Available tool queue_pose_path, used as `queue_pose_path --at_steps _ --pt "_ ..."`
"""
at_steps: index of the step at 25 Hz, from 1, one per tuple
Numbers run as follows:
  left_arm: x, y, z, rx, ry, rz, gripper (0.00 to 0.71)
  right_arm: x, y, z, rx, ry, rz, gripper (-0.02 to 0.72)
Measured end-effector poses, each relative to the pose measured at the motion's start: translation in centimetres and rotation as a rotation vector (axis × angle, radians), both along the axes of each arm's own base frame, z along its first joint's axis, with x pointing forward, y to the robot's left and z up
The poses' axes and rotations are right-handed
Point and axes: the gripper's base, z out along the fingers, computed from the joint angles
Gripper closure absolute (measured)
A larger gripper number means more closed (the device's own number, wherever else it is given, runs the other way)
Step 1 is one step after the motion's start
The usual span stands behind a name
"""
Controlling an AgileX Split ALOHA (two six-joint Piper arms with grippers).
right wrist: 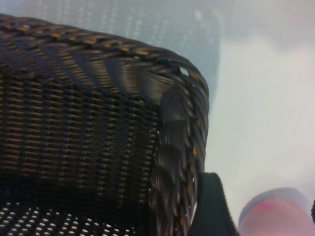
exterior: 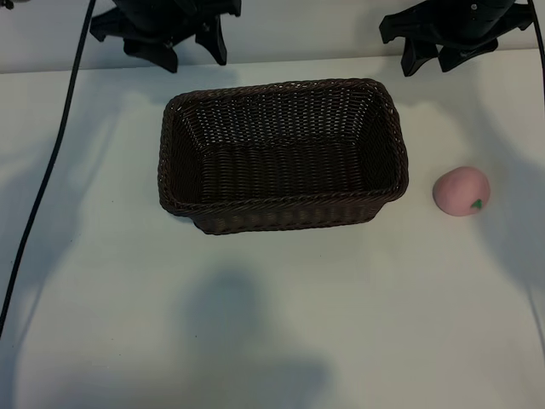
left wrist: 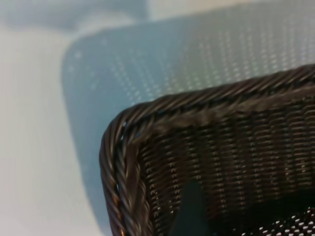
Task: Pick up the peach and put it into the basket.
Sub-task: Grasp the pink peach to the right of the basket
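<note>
The basket (exterior: 282,155) is sitting in the middle of the white surface (exterior: 102,298), its long sides running left to right, and nothing is lying inside it. The peach (exterior: 461,191) is resting on the surface just beside the basket's right end, apart from the rim, with its small green leaf mark facing the near side.

The left claw (exterior: 174,38) is hanging at the far edge of the scene, above the surface behind the basket's far left corner. Its jaws are standing wide apart and are gripping nothing. Its wrist camera is looking down at one rounded corner of the basket (left wrist: 206,162), with a dark fingertip (left wrist: 192,211) showing over the weave.

The right claw (exterior: 450,44) is hanging at the far edge too, behind the basket's far right corner and farther back than the peach. Its jaws are spread and holding nothing. Its wrist camera is showing another corner of the basket (right wrist: 98,128), a dark fingertip (right wrist: 211,206) just beside the rim, and part of the peach (right wrist: 275,214) on the surface beyond.
</note>
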Motion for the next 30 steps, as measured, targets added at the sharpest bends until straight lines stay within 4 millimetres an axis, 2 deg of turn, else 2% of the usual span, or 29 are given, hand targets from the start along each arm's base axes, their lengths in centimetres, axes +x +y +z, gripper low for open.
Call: queue_pose_path --at_steps 18,27,30 --pt "0.0 0.0 0.2 0.003 -0.007 0.000 0.112 -0.6 -0.5 -0.3 -0.051 0.066 -0.007 0.220" --pt "-0.2 -0.7 0.2 0.006 -0.008 -0.017 0.112 -0.6 -0.6 -0.3 -0.055 0.078 -0.037 0.220" --pt "-0.2 -0.7 0.2 0.006 -0.008 -0.017 0.112 -0.7 -0.8 -1.0 -0.081 0.092 -0.043 0.220"
